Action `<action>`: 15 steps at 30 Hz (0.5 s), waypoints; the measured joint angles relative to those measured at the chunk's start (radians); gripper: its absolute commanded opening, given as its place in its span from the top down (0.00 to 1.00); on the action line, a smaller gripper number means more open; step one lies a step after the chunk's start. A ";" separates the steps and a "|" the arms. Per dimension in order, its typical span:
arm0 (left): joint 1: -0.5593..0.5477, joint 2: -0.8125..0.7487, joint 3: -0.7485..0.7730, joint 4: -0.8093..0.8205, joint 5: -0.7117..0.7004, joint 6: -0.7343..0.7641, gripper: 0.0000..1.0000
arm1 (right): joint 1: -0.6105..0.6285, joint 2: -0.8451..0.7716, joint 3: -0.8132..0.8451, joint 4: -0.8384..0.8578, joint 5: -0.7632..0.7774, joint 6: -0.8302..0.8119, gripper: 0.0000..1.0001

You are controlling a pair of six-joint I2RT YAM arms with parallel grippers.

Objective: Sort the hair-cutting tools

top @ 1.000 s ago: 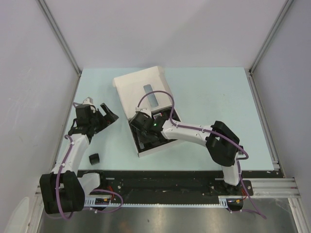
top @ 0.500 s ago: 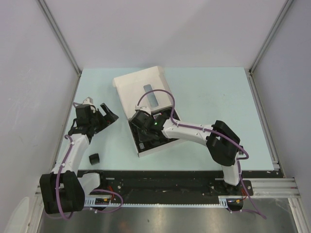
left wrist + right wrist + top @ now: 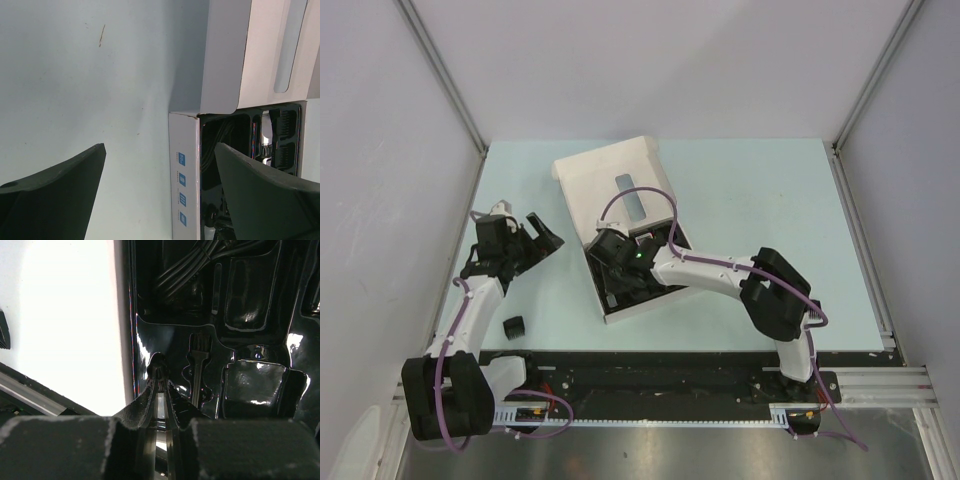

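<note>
Pale table [image 3: 750, 200] | left tool [image 3: 160, 150] wide apart | right tool [image 3: 158, 362] pinched together beside brush [image 3: 199, 370]

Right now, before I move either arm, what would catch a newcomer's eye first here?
The open white box mid-table, with the right arm reaching into its black tray, jaws pinched together beside the thin black brush in its slot. At the left, the left arm stands with its jaws wide open, and a small black comb guard lies alone near the front edge.
</note>
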 measured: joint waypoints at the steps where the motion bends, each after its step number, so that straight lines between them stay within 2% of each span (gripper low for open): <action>1: 0.000 0.000 0.000 0.000 0.000 0.000 0.04 | 0.000 0.004 0.000 0.002 -0.003 0.000 0.87; 15: 0.000 0.000 0.000 0.000 0.000 0.000 0.03 | 0.003 0.032 0.000 0.014 -0.021 -0.014 0.87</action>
